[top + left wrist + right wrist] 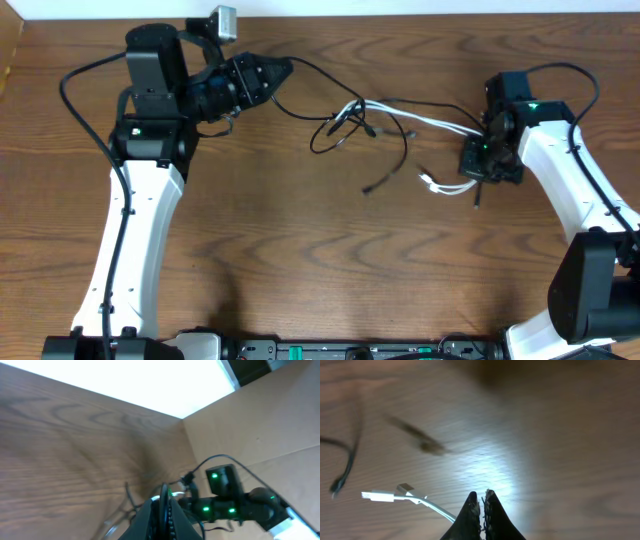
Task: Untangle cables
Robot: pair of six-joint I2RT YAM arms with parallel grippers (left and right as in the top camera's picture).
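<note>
The black cable (322, 142) and the white cable (425, 123) cross in a small tangle at mid-table. My left gripper (283, 70) is shut on the black cable, which shows between its fingers in the left wrist view (163, 506); the strand runs from there to the tangle. My right gripper (482, 172) is shut low over the table, and the white cable leads into it. In the right wrist view the white cable (427, 504) comes out beside my shut fingers (481, 494), with its plug ends (380, 495) hanging above the wood. A black plug end (370, 188) lies loose.
The wooden table's far edge (150, 407) meets a cardboard wall (260, 420) at the right. The right arm (227, 505) with green lights shows in the left wrist view. Thick black arm wires (75, 75) loop beside the left arm.
</note>
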